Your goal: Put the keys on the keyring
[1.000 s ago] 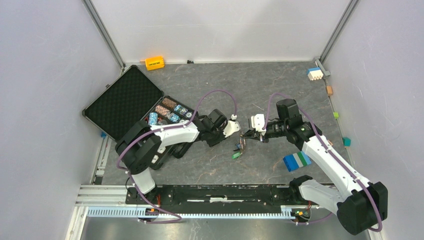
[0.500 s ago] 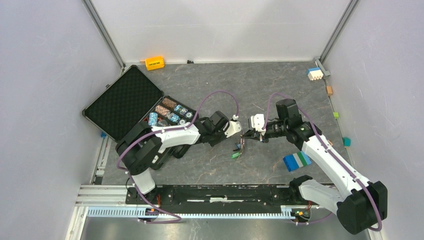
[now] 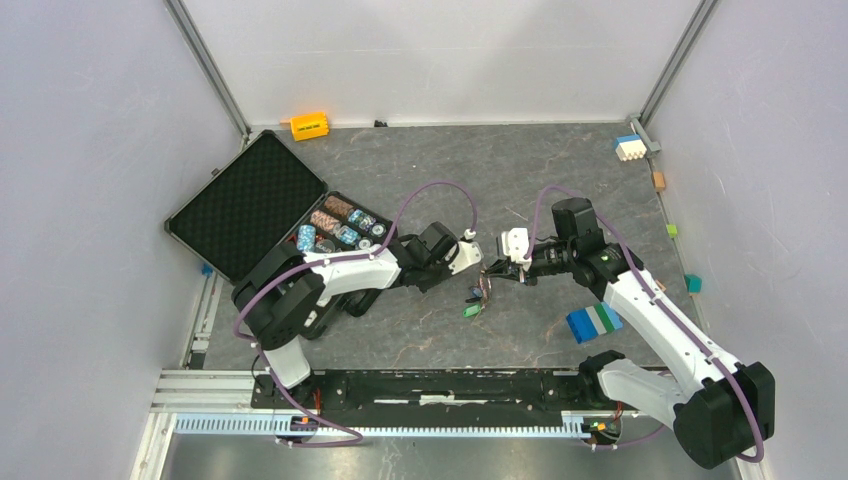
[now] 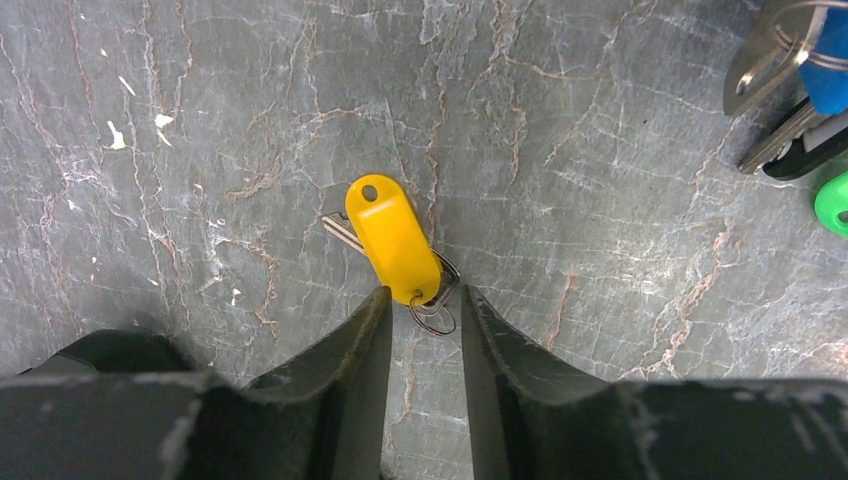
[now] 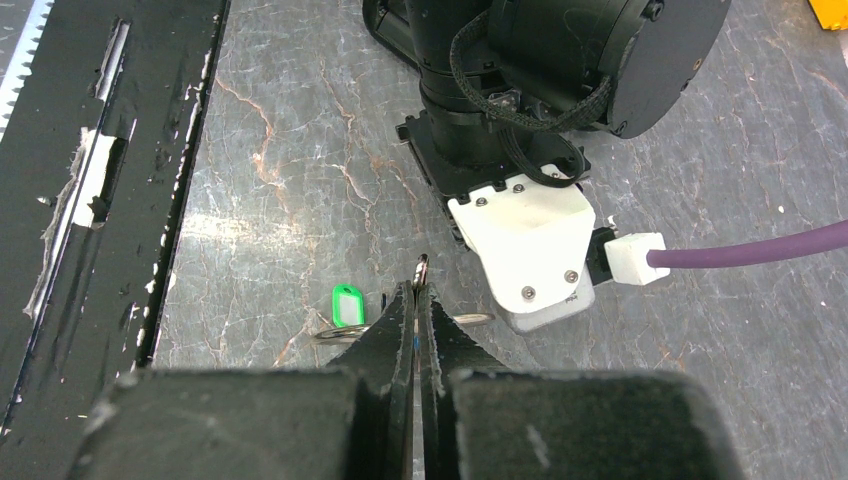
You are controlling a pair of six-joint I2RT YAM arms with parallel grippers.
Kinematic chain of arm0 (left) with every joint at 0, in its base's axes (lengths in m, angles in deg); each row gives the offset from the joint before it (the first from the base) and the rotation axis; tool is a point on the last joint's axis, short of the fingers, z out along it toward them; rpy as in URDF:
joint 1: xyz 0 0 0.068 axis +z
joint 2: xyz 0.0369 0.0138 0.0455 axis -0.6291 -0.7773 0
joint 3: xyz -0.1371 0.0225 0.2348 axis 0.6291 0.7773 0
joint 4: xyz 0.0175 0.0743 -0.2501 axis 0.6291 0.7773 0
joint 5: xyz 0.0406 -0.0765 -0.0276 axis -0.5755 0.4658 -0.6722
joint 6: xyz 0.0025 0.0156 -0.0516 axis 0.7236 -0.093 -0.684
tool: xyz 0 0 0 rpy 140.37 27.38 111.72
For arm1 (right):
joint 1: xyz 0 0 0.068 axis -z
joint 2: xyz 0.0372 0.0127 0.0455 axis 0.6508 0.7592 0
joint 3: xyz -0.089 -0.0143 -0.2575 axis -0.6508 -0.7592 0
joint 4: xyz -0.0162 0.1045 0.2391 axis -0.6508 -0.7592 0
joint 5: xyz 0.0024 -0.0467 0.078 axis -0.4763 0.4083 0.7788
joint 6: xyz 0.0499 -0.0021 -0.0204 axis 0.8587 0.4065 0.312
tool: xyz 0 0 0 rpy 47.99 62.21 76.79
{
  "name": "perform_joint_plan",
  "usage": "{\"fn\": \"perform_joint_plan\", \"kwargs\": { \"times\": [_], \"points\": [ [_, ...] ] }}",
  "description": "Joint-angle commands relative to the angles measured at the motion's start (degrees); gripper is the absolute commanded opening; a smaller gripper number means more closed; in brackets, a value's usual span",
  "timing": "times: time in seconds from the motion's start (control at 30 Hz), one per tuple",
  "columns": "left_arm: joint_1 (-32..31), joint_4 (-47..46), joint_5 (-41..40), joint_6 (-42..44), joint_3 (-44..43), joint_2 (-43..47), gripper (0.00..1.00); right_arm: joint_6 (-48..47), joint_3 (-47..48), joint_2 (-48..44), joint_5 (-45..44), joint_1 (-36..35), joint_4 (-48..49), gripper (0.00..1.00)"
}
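Observation:
A silver key with a yellow tag [image 4: 392, 240] lies flat on the grey table, a small wire loop [image 4: 435, 312] at its near end. My left gripper [image 4: 425, 297] is open just a little, its tips either side of that loop, touching the tag's end. My right gripper [image 5: 416, 290] is shut on the keyring [image 5: 345, 331], held on edge above the table with a green tag [image 5: 346, 304] hanging from it. The same bunch shows in the left wrist view with a blue tag [image 4: 828, 75], and in the top view [image 3: 481, 293] between both grippers.
An open black case [image 3: 250, 200] with chips lies at the left. An orange-yellow block [image 3: 309, 125] sits at the back wall. A blue-green-white brick stack [image 3: 594, 322] lies beside the right arm. Small blocks [image 3: 628, 147] line the right edge. A black rail [image 3: 430, 385] runs along the front.
My left gripper has moved slightly to the right. The right gripper and the keyring stay where they were.

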Motion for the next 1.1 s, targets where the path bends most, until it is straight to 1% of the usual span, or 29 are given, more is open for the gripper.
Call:
{"fn": "perform_joint_plan", "kwargs": {
  "times": [0.0, 0.07, 0.2, 0.47, 0.67, 1.07],
  "points": [
    [-0.2, 1.0, 0.9, -1.3, -0.5, 1.2, 0.41, -0.9, 0.8, -0.3, 0.9, 0.2, 0.6, 0.0],
    [-0.2, 1.5, 1.2, -2.0, -0.9, 1.0, 0.43, -0.8, 0.8, -0.3, 0.8, 0.2, 0.6, 0.0],
    [0.3, 3.3, 2.1, -4.8, -2.4, 0.3, 0.43, -0.9, 0.8, -0.3, 0.4, 0.2, 0.6, 0.0],
    [2.2, 5.5, 5.7, -7.7, -4.6, -2.2, 0.39, -0.9, 0.8, -0.1, 0.1, 0.2, 0.6, 0.0],
    [2.7, 5.6, 5.6, -7.9, -5.1, -3.0, 0.31, -0.9, 0.8, 0.2, 0.1, 0.2, 0.5, 0.0],
    [2.9, 6.0, 5.7, -6.1, -5.0, -1.5, 0.11, -0.9, 0.8, 0.0, 0.0, 0.2, 0.5, 0.0]
  ]
}}
